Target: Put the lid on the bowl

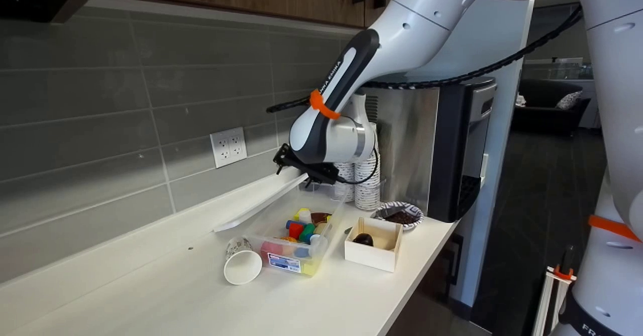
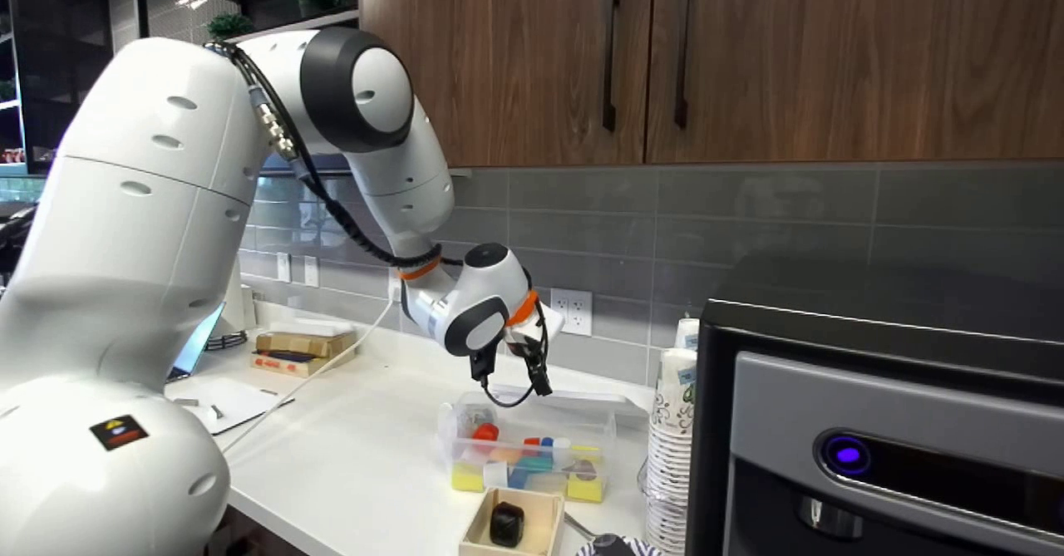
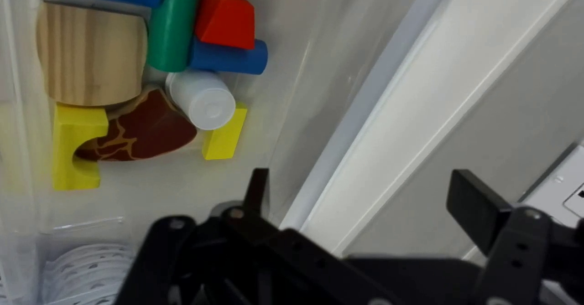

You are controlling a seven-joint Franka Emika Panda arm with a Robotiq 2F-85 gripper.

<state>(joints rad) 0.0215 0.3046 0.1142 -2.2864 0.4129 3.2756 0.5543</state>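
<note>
"1 lid, not yet on the tub. Where is it, and what does your claw have?"

"Nothing clamped that I can see: my fingers are spread wide. The lid lies along the tiled wall side of the tub. It shows as a narrow strip in an exterior view and the wrist view, so I judge it steeply tilted or on edge; cannot tell which. 1 end sits near my fingers; contact, cannot tell."

"Estimated handling?"

"Thin plastic, by look. Expect light, springy, slick on the faces. Breakage improbable; a bent corner or a slip is the likelier fault. Weight no concern, twist is."

"Where to take hold?"

"Exposed edge, close to mid-length if reach allows, 1 finger per face, modest squeeze. A pinch at the end would probably let the rest droop and swing. In the wrist view the strip crosses the gap between my fingers, but I cannot read depth, so height needs checking before I squeeze."

"Hazards?"

"1 paper cup on its side, beside the tub and near the lid's other end; a sweeping lid could roll it. Blocks inside the tub look low enough to clear, unverified. Plan: raise, level over the tub, lower, then press for seating."
</note>
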